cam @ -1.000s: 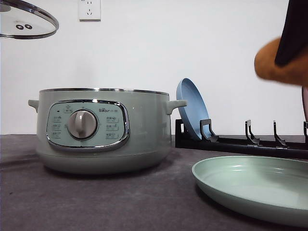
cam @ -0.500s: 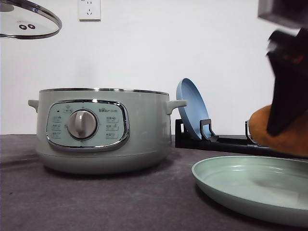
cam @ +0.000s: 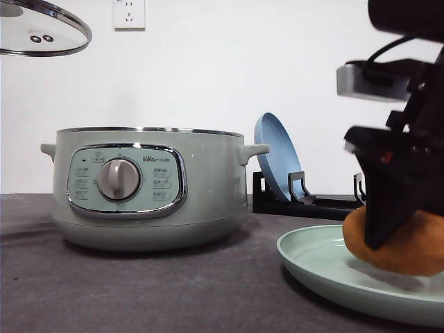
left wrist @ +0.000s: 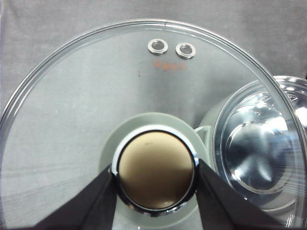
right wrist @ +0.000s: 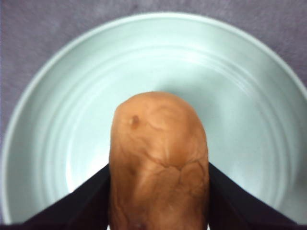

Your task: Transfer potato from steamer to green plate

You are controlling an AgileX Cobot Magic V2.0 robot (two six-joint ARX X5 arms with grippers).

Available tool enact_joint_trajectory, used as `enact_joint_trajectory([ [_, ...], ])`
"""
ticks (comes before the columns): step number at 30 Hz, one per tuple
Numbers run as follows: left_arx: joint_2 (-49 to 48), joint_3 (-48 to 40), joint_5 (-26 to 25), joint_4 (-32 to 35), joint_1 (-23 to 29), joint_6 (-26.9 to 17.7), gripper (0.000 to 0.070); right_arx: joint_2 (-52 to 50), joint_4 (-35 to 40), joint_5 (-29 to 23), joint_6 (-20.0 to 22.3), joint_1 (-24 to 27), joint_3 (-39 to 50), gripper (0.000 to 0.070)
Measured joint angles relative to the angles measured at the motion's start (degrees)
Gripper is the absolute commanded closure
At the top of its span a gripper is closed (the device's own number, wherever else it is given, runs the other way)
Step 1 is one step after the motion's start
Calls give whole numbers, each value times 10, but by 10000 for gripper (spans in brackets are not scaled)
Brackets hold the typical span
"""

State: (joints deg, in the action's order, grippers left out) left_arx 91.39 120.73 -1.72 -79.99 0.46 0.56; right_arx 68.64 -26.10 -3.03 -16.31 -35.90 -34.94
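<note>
The orange-brown potato [cam: 409,243] [right wrist: 158,158] hangs just above the pale green plate [cam: 312,260] [right wrist: 249,96] at the front right, with my right gripper [cam: 399,229] [right wrist: 158,191] shut on it from above. The sage-green steamer [cam: 201,187] stands uncovered left of centre; its shiny inside [left wrist: 259,148] shows in the left wrist view. High at the upper left, my left gripper [left wrist: 156,191] is shut on the knob [left wrist: 156,170] of the glass lid [cam: 41,28] [left wrist: 72,120].
A black dish rack [cam: 326,205] runs along the back right, holding an upright blue plate [cam: 277,156]. The dark grey table [cam: 139,291] stretches in front of the steamer. A wall socket [cam: 129,14] sits high on the white wall.
My right gripper has come down with the potato from high at the right to the green plate. The lid in my left gripper has barely shifted.
</note>
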Motion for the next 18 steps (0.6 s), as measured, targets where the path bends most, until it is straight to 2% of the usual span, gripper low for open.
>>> enact_joint_trajectory([
  [10, 0, 0, 0, 0, -4, 0, 700, 22, 2, 1, 0, 4, 0, 506],
  [15, 0, 0, 0, 0, -4, 0, 700, 22, 1, 1, 0, 4, -1, 292],
  [18, 0, 0, 0, 0, -4, 0, 700, 16, -7, 1, 0, 4, -5, 226],
])
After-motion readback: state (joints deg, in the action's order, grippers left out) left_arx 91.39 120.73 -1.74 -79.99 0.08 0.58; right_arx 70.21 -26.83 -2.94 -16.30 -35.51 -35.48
